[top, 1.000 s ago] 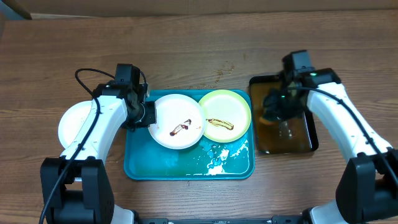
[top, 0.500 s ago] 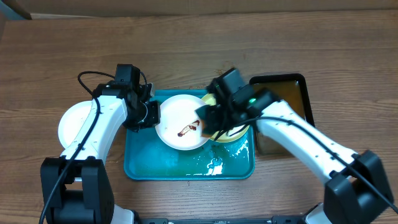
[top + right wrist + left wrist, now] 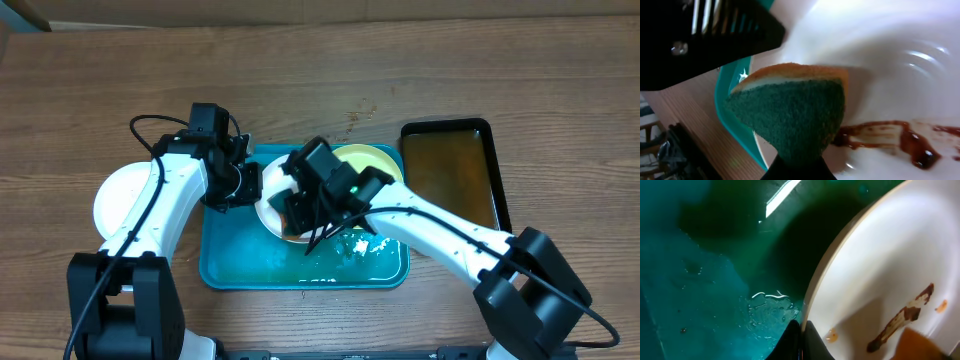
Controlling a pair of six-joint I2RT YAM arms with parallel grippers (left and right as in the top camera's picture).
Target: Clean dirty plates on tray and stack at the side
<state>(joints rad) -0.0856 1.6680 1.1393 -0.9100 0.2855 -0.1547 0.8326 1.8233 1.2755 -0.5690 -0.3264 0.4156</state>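
A white plate point(image 3: 268, 192) with a brown sauce smear point(image 3: 890, 135) is held up above the turquoise tray point(image 3: 230, 260). My left gripper point(image 3: 250, 185) is shut on its left rim point(image 3: 815, 305). My right gripper point(image 3: 295, 210) is shut on a green-and-orange sponge point(image 3: 790, 115) and holds it over this plate, beside the smear point(image 3: 900, 320). The right arm hides most of the plate from above. A pale green plate point(image 3: 378, 165) with sauce sits at the tray's right. Another white plate point(image 3: 115, 200) lies on the table to the left.
A black tray of brownish water point(image 3: 450, 185) stands to the right of the turquoise tray. Foam and water lie on the turquoise tray's front right point(image 3: 355, 250). The left arm's cable loops above it point(image 3: 150, 130).
My right arm has swung left from the black tray, across the green plate, to over the white plate with the sponge. My left gripper has stayed on the plate's rim.
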